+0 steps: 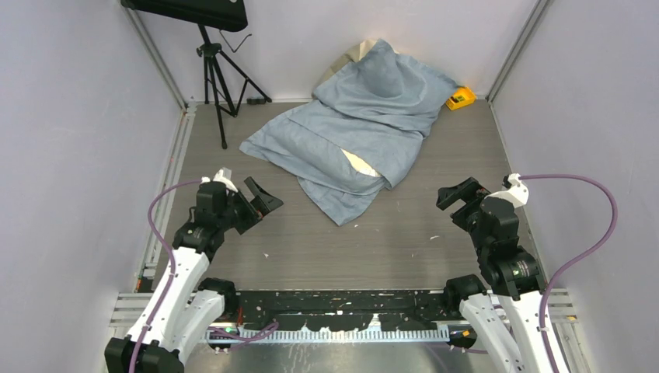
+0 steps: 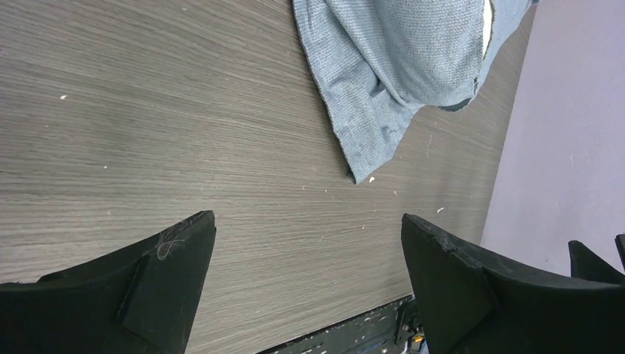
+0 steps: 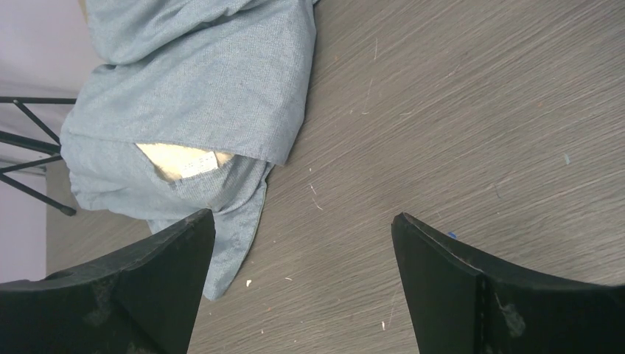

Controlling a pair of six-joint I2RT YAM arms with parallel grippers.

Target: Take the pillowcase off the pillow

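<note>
The grey-blue pillowcase lies wrinkled over the pillow at the back middle of the table, leaning on the rear wall. The cream pillow peeks out at the case's open front edge and at the top rear. In the right wrist view the pillowcase shows the cream pillow corner with its white tag. The left wrist view shows the case's loose corner. My left gripper is open and empty, left of the case. My right gripper is open and empty, right of it.
A black tripod stands at the back left. A small yellow device lies at the back right by the wall. Grey walls close in both sides. A black rail runs along the near edge.
</note>
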